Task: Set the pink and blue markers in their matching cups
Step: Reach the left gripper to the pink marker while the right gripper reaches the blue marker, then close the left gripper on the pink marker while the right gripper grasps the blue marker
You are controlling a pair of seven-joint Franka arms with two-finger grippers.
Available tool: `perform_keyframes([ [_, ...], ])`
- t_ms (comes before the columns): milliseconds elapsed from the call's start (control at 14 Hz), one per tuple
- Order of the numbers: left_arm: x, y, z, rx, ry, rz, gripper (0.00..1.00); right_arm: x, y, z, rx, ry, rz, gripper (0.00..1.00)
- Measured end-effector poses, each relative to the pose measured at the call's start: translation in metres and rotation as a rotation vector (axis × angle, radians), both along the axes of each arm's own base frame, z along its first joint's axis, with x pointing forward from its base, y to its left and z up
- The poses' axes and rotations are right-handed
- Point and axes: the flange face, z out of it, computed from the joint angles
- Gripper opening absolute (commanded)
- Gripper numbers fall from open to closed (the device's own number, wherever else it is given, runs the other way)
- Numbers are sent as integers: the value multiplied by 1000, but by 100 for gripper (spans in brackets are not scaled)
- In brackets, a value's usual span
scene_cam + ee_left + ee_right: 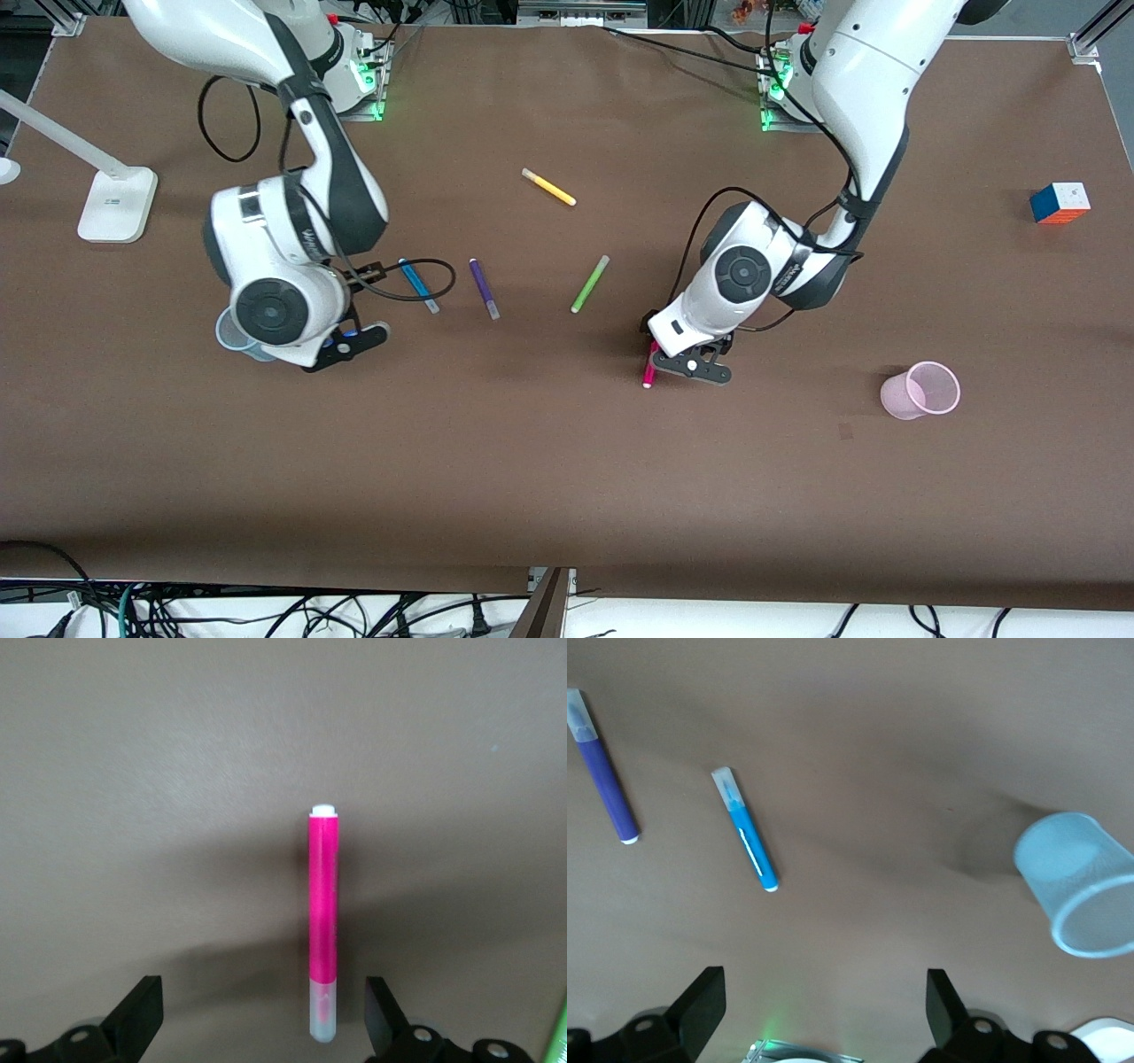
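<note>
We count five markers: pink (648,376), blue (418,285), purple (484,289), green (589,283), yellow (548,187); two cups, pink (921,391) and blue (232,335); one cube (1060,203); one lamp (115,204).

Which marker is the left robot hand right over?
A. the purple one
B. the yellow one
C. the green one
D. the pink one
D: the left gripper hangs over the pink marker, which lies on the table between its open jaws, not yet gripped.
</note>
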Motion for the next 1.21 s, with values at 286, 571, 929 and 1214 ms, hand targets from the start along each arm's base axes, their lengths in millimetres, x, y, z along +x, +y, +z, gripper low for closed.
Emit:
perform_keyframes([
  [286,-7,-15,-23,16,-11,6,74,-10,34,-36,-29,14,21,100],
  [571,-6,-13,-31,20,-2,21,25,-12,48,-79,-29,3,45,100],
  [929,-5,-14,-31,24,-5,62,0,-15,62,-124,-27,-10,69,100],
  [1214,11,5,-16,43,-1,88,0,-27,83,-148,-56,-16,59,100],
])
